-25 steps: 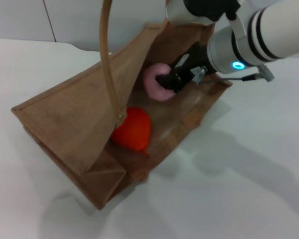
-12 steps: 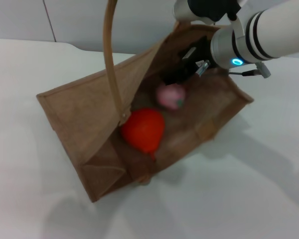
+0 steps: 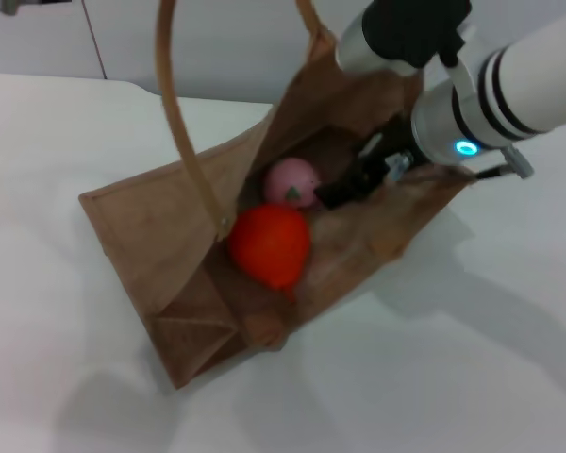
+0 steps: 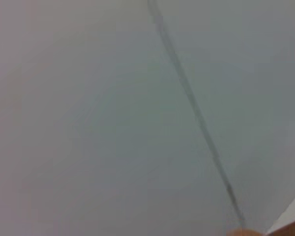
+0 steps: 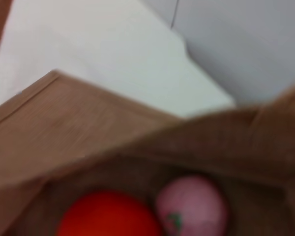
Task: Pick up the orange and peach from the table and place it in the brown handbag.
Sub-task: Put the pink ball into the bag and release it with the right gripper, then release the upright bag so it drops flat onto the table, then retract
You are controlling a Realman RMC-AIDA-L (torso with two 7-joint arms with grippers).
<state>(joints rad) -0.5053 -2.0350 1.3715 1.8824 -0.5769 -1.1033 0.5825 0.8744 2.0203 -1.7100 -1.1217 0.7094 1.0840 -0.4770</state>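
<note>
While both fruits lie inside the brown handbag (image 3: 160, 247):
Right end effector (image 3: 344, 189), released, beside the peach (image 3: 291, 181); withdrawing carelessly could snag fabric, spilling the orange (image 3: 270, 244).

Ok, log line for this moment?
orange: in brown handbag | peach: in bag, released | right gripper: beside peach | left: unseen

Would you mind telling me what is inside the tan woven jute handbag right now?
Inside the tan woven jute handbag lie the orange-red pointed fruit and the pale pink round fruit, side by side. The right gripper reaches in beside them. The bag's near wall hides any deeper contents.
</note>
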